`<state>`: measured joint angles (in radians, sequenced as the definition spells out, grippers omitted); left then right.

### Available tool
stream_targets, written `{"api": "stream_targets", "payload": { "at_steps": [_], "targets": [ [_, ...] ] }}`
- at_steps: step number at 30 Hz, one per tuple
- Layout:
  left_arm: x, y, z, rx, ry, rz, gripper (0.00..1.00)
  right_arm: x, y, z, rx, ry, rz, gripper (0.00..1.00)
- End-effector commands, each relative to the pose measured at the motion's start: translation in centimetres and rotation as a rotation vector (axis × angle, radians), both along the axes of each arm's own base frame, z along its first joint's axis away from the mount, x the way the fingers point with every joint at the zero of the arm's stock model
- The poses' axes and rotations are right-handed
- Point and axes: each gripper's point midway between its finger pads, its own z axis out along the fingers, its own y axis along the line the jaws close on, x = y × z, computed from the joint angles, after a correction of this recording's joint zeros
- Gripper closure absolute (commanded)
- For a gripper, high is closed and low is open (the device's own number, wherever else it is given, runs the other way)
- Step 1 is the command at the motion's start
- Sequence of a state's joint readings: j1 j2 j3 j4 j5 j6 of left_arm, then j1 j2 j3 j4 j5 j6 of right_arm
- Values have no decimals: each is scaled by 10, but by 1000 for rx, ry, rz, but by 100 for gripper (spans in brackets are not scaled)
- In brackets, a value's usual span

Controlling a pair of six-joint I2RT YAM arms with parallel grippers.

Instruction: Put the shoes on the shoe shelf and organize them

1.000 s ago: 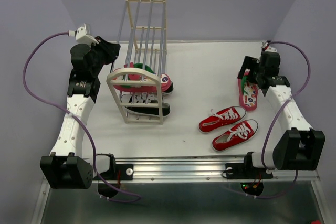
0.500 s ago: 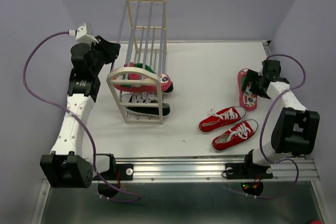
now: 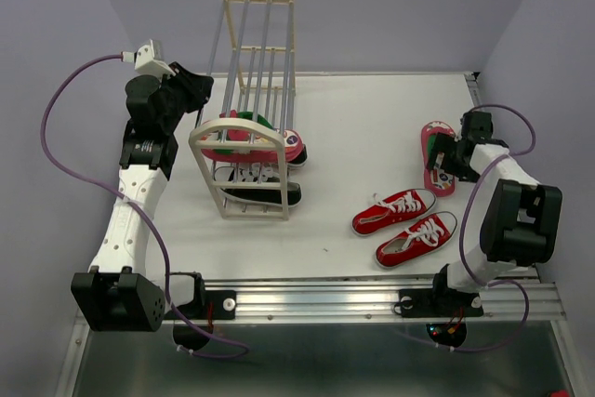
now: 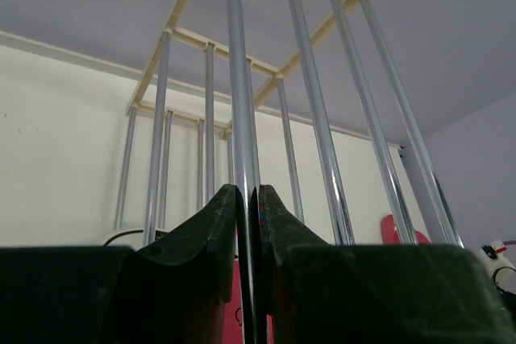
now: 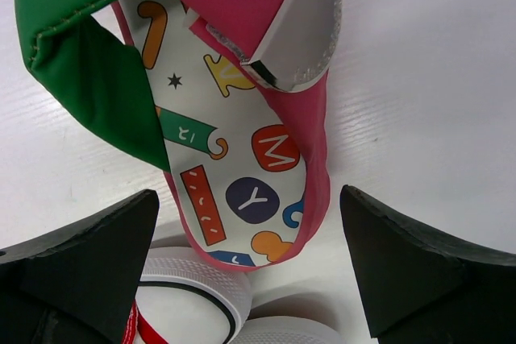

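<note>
From above, the shoe shelf (image 3: 238,150) is standing upright on the left part of the white table (image 3: 363,118). A pair of black sneakers (image 3: 257,189) is sitting on a low tier, and one pink flip-flop (image 3: 249,135) with a green strap is lying on the tier above them. The left gripper (image 3: 192,90) is reaching in against the shelf's left side. Two red sneakers (image 3: 394,211) are lying side by side on the table, near and right of the shelf. Farther right, the second flip-flop (image 3: 433,135) is lying flat on the table with the right gripper (image 3: 439,172) hanging over its near end.

In the left wrist view, the left gripper (image 4: 246,195) is pinching one silver rod (image 4: 239,78) of the shelf, its jaws drawn together with the rod between them.

In the right wrist view, the right gripper (image 5: 248,192) is standing spread wide, its jaws either side of the flip-flop (image 5: 274,151) and apart from it. The flip-flop's letter-printed footbed is facing up, and a red sneaker's white toe cap (image 5: 193,289) is touching its end.
</note>
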<state>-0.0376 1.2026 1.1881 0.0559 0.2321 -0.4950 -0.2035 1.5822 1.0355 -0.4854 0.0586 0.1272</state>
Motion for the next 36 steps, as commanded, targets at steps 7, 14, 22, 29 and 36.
{"api": "stream_targets", "payload": {
  "at_steps": [7, 14, 22, 29, 36],
  "targets": [
    [7, 5, -39, 90, 95, 4, 85, -7, 7, -23, 38, 53, 50, 0],
    [7, 4, -39, 88, 93, 2, 85, -6, 5, -36, 32, 71, 62, 0],
    [8, 4, -41, 90, 94, -2, 85, -4, 5, -52, 34, 92, 71, 0],
    [7, 4, -40, 93, 90, -2, 85, 10, 12, -28, 45, -27, 121, 49],
    [6, 1, -38, 88, 86, -17, 85, 20, 20, 29, 19, -253, 183, 96]
  ]
}}
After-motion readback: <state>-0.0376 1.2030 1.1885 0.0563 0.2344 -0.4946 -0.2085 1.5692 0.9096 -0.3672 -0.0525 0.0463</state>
